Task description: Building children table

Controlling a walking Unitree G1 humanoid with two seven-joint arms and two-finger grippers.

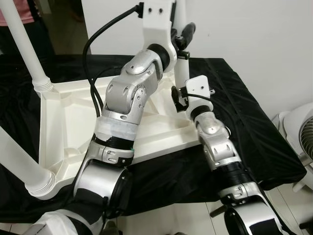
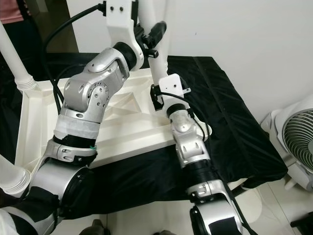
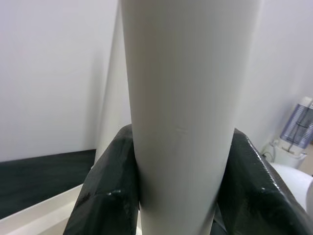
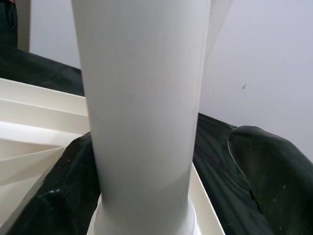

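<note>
Both hands were on the far-right leg of the upturned tabletop: left hand clamped high, right hand loose at the socket; keep it plumb while seating.

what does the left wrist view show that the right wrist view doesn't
Left wrist view alone: both black fingers pressed against the white table leg, and a fan off to one side.

Right wrist view alone: the leg's base collar seated in the upturned tabletop, the black cloth beneath, and a gap between the leg and one finger.

Both: the same upright leg, close up, between two black fingers before a pale wall.
</note>
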